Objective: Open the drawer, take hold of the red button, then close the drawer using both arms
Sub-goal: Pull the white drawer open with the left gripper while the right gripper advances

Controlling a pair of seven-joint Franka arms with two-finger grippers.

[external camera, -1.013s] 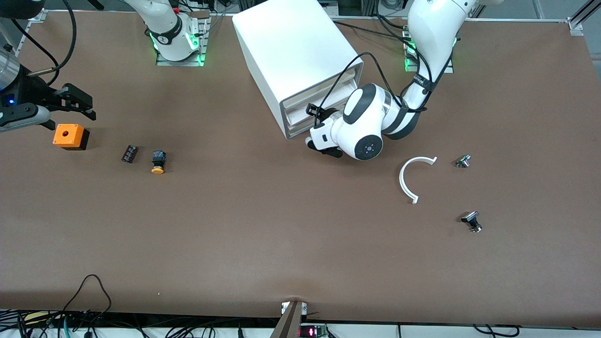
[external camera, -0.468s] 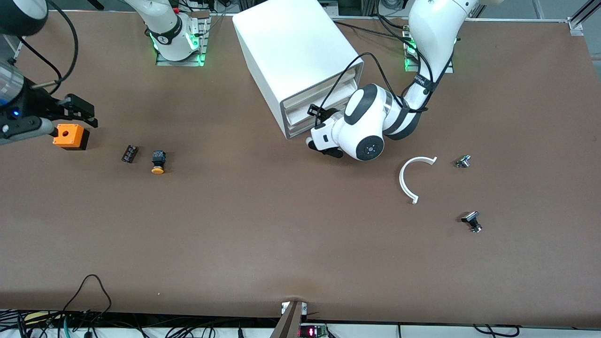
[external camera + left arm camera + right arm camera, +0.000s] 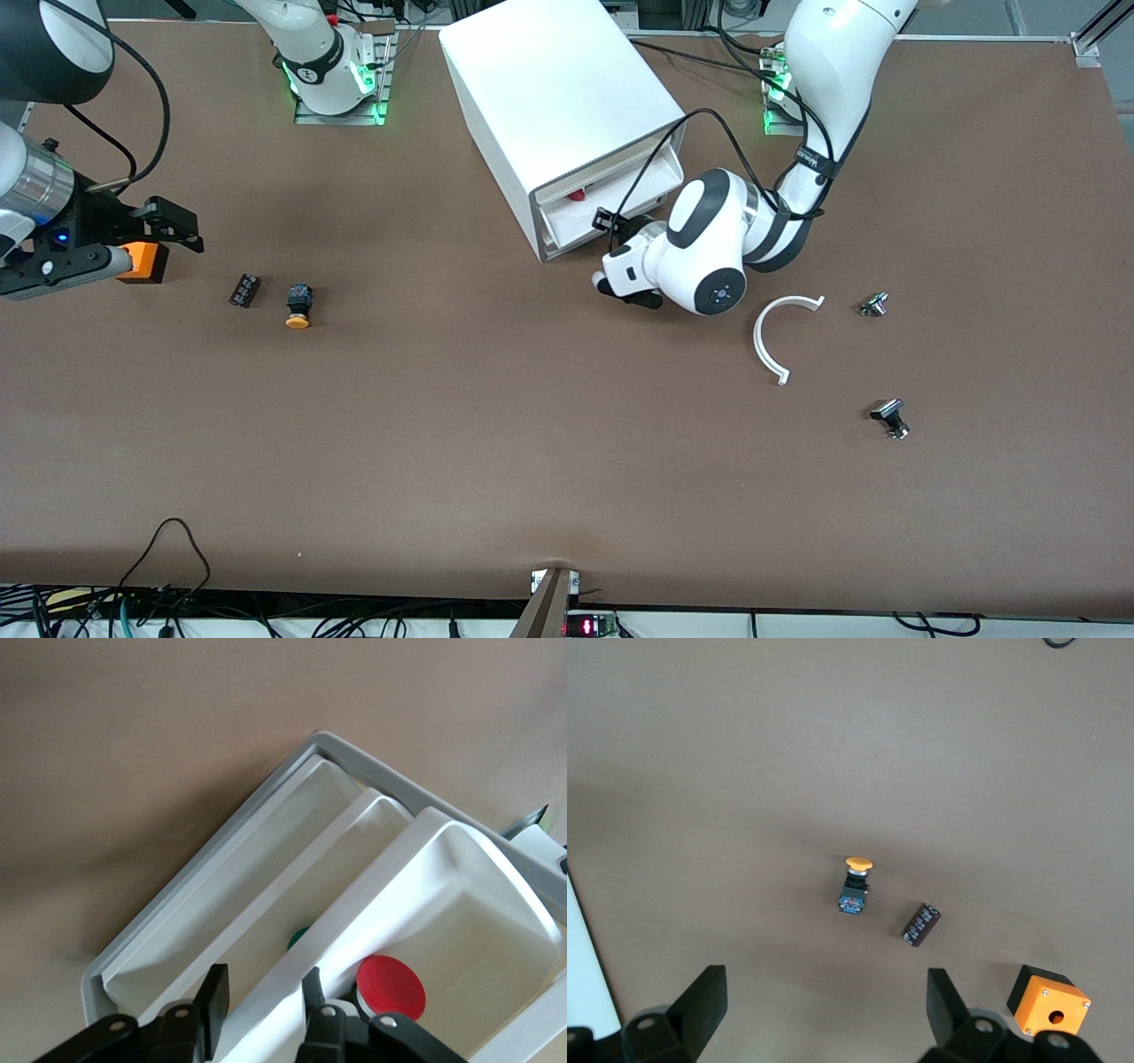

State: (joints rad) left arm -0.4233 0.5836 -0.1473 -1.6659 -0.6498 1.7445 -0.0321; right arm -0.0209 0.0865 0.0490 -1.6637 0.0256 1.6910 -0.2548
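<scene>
- Left arm's black two-finger gripper (image 3: pixel 261 1014) clamps the front lip of the shallow white plastic drawer (image 3: pixel 461 930), part-way out of the white box-shaped cabinet (image 3: pixel 554 106).
- Small red-capped push button (image 3: pixel 390 986) lies in that drawer.
- Right arm's black gripper (image 3: pixel 824 1010), fingers spread wide and empty, hangs over the orange box with a hole (image 3: pixel 1049 1009), well apart from the cabinet.

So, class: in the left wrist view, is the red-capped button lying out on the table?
No, the button lies inside the pulled-out drawer.

The drawer (image 3: pixel 461 904) is white. The button (image 3: pixel 390 986) has a red cap. The tabletop (image 3: pixel 532 425) is brown. The box (image 3: pixel 1050 1008) is orange.
</scene>
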